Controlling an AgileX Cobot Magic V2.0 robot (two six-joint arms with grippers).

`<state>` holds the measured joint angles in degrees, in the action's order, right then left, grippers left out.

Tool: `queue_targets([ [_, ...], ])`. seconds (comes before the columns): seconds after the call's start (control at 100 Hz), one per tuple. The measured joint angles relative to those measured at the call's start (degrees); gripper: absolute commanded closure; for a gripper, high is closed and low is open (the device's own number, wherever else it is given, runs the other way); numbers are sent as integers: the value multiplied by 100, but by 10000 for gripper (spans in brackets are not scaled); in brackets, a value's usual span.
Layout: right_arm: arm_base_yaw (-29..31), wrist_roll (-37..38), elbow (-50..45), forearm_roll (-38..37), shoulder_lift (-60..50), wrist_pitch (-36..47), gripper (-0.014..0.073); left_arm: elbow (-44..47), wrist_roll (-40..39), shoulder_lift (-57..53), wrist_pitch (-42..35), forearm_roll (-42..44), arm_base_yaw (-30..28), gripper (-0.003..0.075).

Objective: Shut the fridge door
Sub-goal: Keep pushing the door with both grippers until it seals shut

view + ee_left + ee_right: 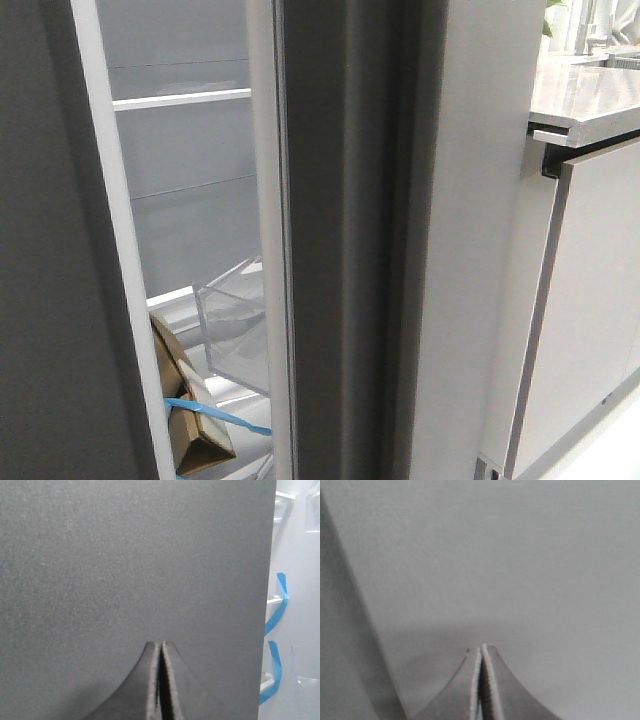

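Observation:
The fridge door [350, 250] stands ajar in the middle of the front view, showing its thick grooved grey edge, with pale trim [268, 250] on its inner side. Its flat outer face fills the right wrist view [520, 555]. My right gripper [481, 647] is shut and empty, tips right at that face. My left gripper [161, 645] is shut and empty, tips close to the other dark-grey panel [125, 555], which stands at the left of the front view [50, 250]. Neither gripper shows in the front view.
Through the gap I see white fridge shelves [185, 98], a clear plastic bin [235, 330] and a cardboard box [195, 430] with blue tape. Blue tape [277, 610] hangs inside. A countertop [585, 100] over a glossy light-grey cabinet front [600, 300] stands right.

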<state>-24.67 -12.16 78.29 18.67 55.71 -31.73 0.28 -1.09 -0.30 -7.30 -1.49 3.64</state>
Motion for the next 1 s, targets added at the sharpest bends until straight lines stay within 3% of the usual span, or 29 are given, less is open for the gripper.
queue_targets([
  [0.49,-1021,-219,366,-16,742,190,638,0,0,0,0,0,0,740],
  [0.829,-1074,-472,385,-7,1616,1102,638,0,0,0,0,0,0,740],
  [0.999,-1074,-529,712,-4,2109,1090,638,0,0,0,0,0,0,740],
])
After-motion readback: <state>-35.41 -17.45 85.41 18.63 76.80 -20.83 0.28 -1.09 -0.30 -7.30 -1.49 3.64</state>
